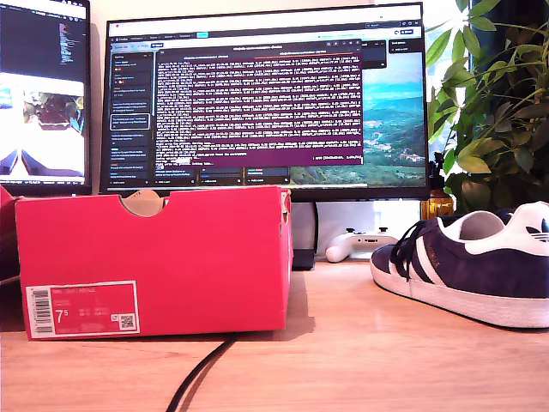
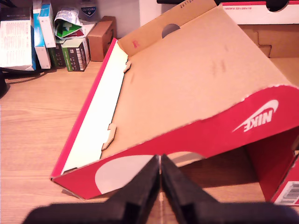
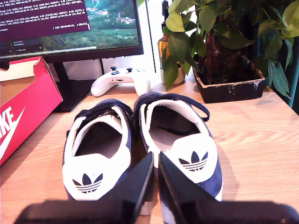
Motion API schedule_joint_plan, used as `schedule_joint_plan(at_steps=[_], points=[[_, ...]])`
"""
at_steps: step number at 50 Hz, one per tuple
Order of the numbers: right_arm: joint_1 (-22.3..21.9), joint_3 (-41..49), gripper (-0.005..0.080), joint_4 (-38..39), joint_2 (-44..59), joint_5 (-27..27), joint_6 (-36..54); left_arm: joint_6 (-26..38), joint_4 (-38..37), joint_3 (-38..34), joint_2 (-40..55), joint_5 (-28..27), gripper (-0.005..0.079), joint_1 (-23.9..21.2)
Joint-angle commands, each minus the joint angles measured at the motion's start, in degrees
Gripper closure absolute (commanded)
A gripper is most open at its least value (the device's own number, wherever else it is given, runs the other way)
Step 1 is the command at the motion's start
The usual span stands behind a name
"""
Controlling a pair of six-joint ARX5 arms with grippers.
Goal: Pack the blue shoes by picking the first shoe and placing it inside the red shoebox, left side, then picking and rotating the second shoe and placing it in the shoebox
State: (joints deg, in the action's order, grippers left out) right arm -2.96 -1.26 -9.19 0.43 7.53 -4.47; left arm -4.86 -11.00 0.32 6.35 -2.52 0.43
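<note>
- Lettering: NIKE swoosh on the red shoebox (image 2: 261, 119), 7.5 on its label (image 1: 81, 310); trefoil heels on the blue shoes (image 3: 140, 149).
- My first gripper (image 2: 160, 175) pressed together, empty, above the box.
- My second gripper (image 3: 155, 175) together, empty, behind the heels.

Exterior view: we see bright, even daylight; the monitor (image 1: 266, 94) glows, its text too small to read, and the red shoebox (image 1: 154, 262) casts a soft shadow toward 4 o'clock on the bench (image 1: 360, 360). Both wrist views: our dark hands at 6 o'clock are blurred; backgrounds stay reasonably sharp, colours warm.
</note>
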Motion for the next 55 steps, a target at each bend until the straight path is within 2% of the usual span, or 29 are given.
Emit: schedule_joint_plan(at_steps=[1,13,19,33,38,39,40,48,55], points=[[-0.02,0.98,0.0757,0.48,-0.37,-0.04,-0.2,0.37,-0.92,-1.73,-0.04,-0.26,0.0764,0.09],[-0.07,0.98,0.0757,0.48,-0.37,-0.04,-0.2,0.33,-0.61,-1.73,-0.04,-0.31,0.0764,0.09],[-0.07,0.98,0.0757,0.39,-0.37,-0.02,-0.24,-4.24,-0.72,-1.73,-0.04,-2.27,0.0764,0.04],[-0.04,0.96,0.0757,0.87,-0.37,0.02,-0.81,-9.62,-0.7,-1.73,-0.04,-14.1,0.0764,-0.42],[-0.04,0.94,0.0757,1.01,-0.37,0.07,-4.7,-11.34,-0.72,-1.73,0.02,-17.7,0.0764,-1.27],[-0.04,0.94,0.0758,1.18,-0.37,0.13,-10.69,-11.89,-0.7,-1.73,0.02,-18.21,0.0764,-1.51],[-0.04,0.94,0.0757,1.51,-0.37,0.31,-10.69,-11.89,-0.7,-1.73,0.02,-18.53,0.0764,-1.73],[-0.04,0.87,0.0757,3.32,-0.37,1.18,-29.77,-14.51,-0.61,-1.73,0.02,-18.93,0.0764,-3.96],[-0.04,0.87,0.0758,2.54,-0.37,2.03,-34.34,-15.3,-0.52,-1.75,0.04,-18.56,0.0764,-5.92]])
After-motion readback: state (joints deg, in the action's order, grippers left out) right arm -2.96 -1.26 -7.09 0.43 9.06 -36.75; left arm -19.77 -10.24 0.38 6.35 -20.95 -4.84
